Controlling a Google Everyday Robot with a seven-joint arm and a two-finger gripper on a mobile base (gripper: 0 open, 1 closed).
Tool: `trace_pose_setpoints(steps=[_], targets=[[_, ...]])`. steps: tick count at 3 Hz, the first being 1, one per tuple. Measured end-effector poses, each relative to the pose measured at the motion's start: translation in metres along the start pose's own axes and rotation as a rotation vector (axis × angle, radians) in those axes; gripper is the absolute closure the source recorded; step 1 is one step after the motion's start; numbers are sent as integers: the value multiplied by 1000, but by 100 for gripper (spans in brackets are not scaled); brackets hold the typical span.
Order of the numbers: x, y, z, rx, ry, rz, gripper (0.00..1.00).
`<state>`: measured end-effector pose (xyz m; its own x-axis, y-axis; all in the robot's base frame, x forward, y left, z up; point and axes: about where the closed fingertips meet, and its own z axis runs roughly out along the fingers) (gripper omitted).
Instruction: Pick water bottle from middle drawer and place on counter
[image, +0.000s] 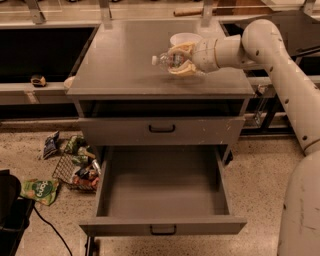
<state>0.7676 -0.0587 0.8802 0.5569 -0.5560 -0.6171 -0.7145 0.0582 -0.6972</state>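
The water bottle (165, 60) lies sideways in my gripper (181, 60), white cap pointing left, just above the right part of the counter (125, 65). The gripper's pale fingers (183, 48) are opening around the bottle's body. My arm reaches in from the right. Below, the middle drawer (162, 187) is pulled fully open and its grey floor is bare; its small black handle (163, 230) sits on the front.
A white bowl (185, 38) stands on the counter just behind the gripper. A shut drawer front (161, 131) sits above the open one. A wire basket with snack bags (75, 165) and a green bag (42, 190) lie on the floor at left. Black-fronted benches flank the cabinet.
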Motion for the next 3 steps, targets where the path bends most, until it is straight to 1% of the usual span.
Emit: trace_pose_setpoints(steps=[2,3], targets=[[11,3,7,-16,10,36,12],[12,0,3,-15,20,38,0]])
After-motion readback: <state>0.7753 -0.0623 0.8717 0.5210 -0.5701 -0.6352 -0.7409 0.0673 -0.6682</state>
